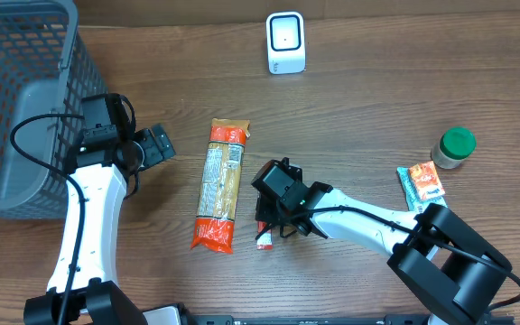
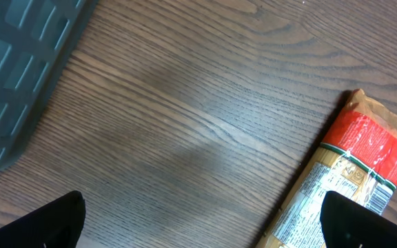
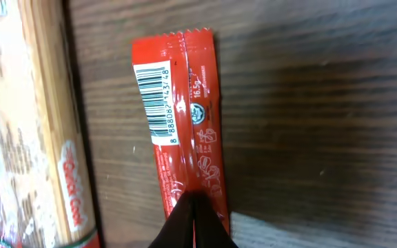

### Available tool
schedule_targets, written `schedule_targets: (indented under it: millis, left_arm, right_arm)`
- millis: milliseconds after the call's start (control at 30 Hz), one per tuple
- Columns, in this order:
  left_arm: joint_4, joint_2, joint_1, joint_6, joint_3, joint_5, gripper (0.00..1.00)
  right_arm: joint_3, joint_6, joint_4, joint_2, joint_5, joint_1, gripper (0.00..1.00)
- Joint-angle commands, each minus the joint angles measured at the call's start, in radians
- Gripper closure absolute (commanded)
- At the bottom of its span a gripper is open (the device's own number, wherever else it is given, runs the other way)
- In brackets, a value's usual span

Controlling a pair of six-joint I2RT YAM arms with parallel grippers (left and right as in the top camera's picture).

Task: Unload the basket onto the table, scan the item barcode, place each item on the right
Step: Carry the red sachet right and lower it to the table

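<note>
Desk: brown wood-grain desk [image 1: 377,108] is carrying a white box scanner [image 1: 286,42] at twelve o'clock.
Item: slim red foil sachet [image 3: 178,117] is lying barcode-up near six o'clock, beside a long pasta packet [image 1: 222,185].
Right fingers [image 3: 185,231]: clenching together over the sachet's tail, probably leaving the barcode exposed for scanning.
Left fingers [image 2: 47,224]: hanging released, grasping nothing.

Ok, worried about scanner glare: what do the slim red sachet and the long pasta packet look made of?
The slim red sachet: glossy plastic or foil-laminate film, judging by bright highlights and its zigzag crimped end. The long pasta packet: seemingly thin clear plastic film with printed red ends; pale strands show through.
</note>
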Motion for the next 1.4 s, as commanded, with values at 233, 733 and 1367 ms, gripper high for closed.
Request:
schedule_targets:
  millis: [233, 733, 1367]
  left_arm:
    - [0.0, -0.017, -0.002, 0.015, 0.006, -0.009, 0.0]
    - [0.0, -0.017, -0.002, 0.015, 0.006, -0.009, 0.0]
    - [0.0, -0.017, -0.002, 0.015, 0.006, -0.009, 0.0]
  right_arm:
    - [0.071, -0.247, -0.178, -0.014, -0.076, -0.166, 0.96]
    - [0.321, -0.522, -0.509, -0.014, -0.109, -0.261, 0.92]
    - [0.063, 0.021, -0.322, -0.013, -0.152, -0.168, 0.96]
